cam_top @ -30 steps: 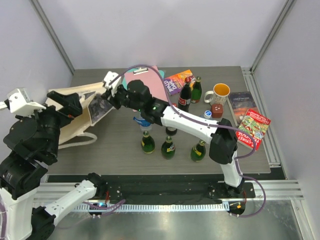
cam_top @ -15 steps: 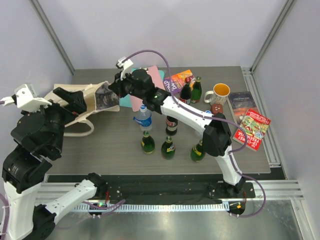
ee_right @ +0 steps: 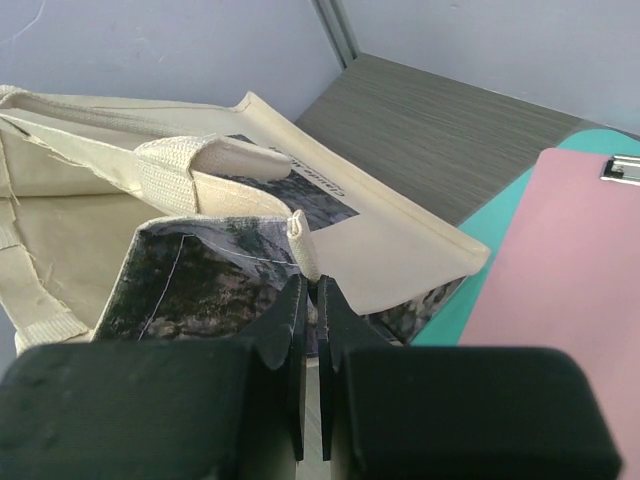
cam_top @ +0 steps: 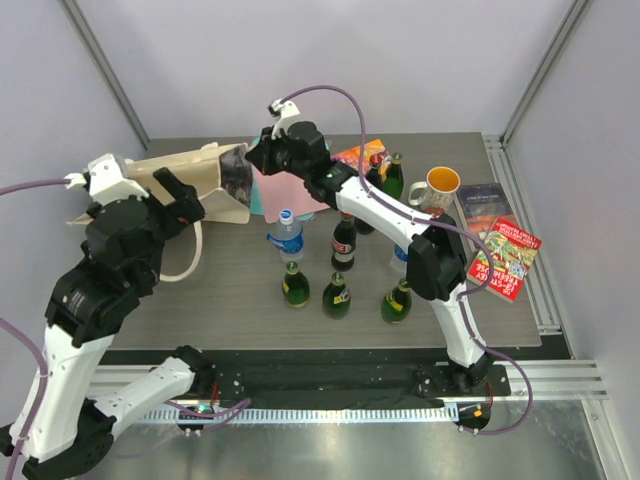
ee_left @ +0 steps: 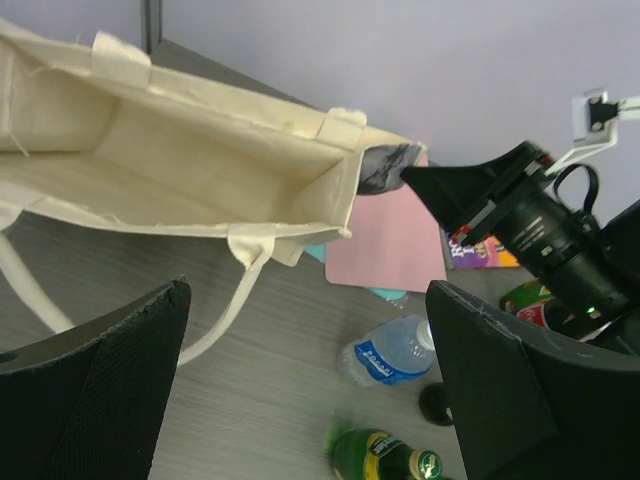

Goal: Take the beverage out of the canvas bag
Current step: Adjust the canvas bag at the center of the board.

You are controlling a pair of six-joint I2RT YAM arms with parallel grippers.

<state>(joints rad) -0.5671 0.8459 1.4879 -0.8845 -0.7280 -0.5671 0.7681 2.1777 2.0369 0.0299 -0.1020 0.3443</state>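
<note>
Two arms meet at the canvas bag [cam_top: 200,168] at the back left of the bench [cam_top: 230,310]. The right hand [ee_right: 312,295] is clamped on a fold of cloth at the bag's dark printed end, with only the fabric between its fingers. The left hand [ee_left: 308,290] is spread wide, facing the bag's open mouth without touching it, and its wrist view looks straight onto the cream lining. One loop handle [cam_top: 188,262] hangs down to the bench. A water bottle [cam_top: 286,238] with a blue label sits outside the bag, just beside the printed end. It is near a pink clipboard [cam_top: 292,192] and a row of green bottles [cam_top: 336,297].
</note>
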